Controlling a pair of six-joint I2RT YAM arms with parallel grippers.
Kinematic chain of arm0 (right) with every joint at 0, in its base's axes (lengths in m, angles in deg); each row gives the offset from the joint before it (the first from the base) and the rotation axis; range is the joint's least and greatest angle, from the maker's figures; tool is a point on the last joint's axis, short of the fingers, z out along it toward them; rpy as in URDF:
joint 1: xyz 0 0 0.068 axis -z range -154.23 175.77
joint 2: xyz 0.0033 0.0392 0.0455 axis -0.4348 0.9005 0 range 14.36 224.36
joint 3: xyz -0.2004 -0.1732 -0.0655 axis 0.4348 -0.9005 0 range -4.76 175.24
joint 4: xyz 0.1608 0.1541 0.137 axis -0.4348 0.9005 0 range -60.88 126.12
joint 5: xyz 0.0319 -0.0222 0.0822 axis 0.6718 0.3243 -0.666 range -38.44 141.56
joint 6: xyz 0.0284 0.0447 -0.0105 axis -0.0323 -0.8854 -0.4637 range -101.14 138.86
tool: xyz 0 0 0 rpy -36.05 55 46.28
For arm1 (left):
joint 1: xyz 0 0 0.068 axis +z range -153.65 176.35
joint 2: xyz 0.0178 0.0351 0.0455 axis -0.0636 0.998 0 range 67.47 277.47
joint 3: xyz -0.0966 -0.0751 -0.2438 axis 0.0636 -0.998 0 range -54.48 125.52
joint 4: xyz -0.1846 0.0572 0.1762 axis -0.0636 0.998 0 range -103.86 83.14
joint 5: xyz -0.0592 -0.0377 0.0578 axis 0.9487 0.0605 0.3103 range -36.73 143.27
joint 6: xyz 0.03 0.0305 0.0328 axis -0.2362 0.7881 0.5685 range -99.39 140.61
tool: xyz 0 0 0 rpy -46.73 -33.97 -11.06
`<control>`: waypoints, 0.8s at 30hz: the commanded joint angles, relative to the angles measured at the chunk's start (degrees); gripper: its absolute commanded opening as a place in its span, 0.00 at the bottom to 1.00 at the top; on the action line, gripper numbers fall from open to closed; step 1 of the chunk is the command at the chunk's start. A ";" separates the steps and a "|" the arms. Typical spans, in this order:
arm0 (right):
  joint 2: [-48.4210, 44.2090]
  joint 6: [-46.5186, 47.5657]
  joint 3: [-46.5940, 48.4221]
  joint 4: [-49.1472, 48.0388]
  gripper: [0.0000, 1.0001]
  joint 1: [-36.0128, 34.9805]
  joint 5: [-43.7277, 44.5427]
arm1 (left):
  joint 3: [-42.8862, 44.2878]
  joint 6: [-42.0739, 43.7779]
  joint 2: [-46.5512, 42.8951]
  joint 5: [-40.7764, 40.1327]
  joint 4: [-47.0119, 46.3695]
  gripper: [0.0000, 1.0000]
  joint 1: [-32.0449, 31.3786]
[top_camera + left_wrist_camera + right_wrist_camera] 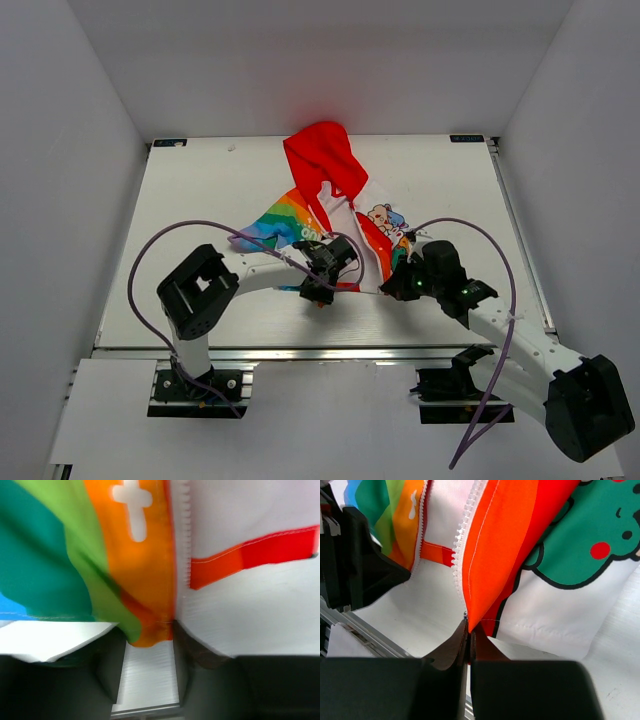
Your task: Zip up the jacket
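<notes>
The jacket (pixel 335 205) lies open mid-table, red hood (pixel 320 155) at the far end, rainbow stripes on its left panel, cartoon print on its right. My right gripper (pixel 402 285) is shut on the bottom of the right panel's orange zipper edge (pixel 485 580); in the right wrist view the gripper (pixel 470 632) pinches that corner beside the white zipper teeth (pixel 462 545). My left gripper (pixel 322 287) is at the left panel's bottom hem. In the left wrist view the gripper (pixel 150 642) stands open, the orange hem corner (pixel 150 625) at its tips, with zipper teeth (pixel 186 530) above.
The white table (pixel 200 200) has a metal front rail (pixel 300 350) just to the near side of both grippers. Grey walls close in the sides and back. Purple cables (pixel 150 250) loop over each arm. The left gripper's black body (pixel 350 565) shows at the left of the right wrist view.
</notes>
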 commanded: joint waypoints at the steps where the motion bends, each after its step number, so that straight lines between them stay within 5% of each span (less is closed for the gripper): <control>1: -1.19 -0.03 -0.55 0.29 0.00 0.30 1.15 | -3.46 -0.86 7.83 -2.47 1.36 0.41 -0.87; 5: -1.54 0.24 -1.08 -0.67 0.00 0.30 0.81 | -3.47 -0.86 7.58 -2.03 0.92 0.00 -0.87; 14: 0.56 -1.08 -1.52 -6.20 0.00 0.39 -3.85 | -2.59 -0.24 -0.06 -1.32 -1.01 0.00 -0.87; 24: -0.23 -5.82 -2.40 -22.72 0.00 0.39 -14.39 | -5.92 -0.33 -25.02 -1.15 -11.90 0.00 -0.78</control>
